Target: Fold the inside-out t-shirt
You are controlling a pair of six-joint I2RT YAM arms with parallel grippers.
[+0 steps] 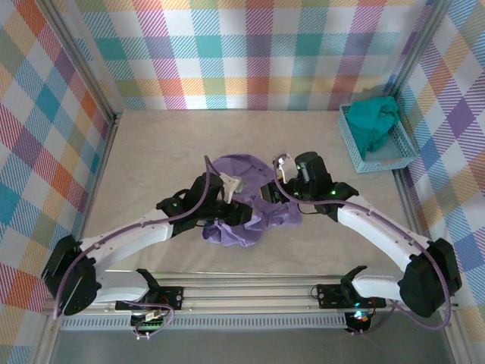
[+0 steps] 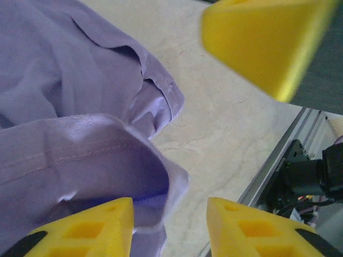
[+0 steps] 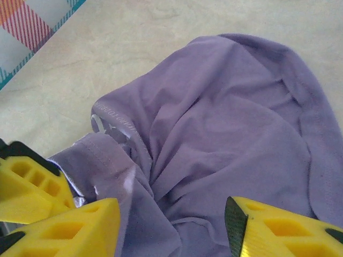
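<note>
Two grippers attend one garment. The inside-out t-shirt [image 1: 241,168] lies bunched on the table [image 1: 151,152], directly between the two hands and close against both.

Left gripper [image 2: 169,217]: jaws parted, nothing clamped. A hemmed fold lies against the finger on the left of its wrist view, with bare tabletop beside the other finger. The cloth therefore sits off to that side of the hand.

Right gripper [image 3: 171,214]: jaws spread wide, crumpled cloth below and ahead of them, no pinch evident.

The heap shows no clear long axis.

Judgement: the right hand is better centred over the fabric. The left must shift towards the hem to catch it before any spreading.
</note>
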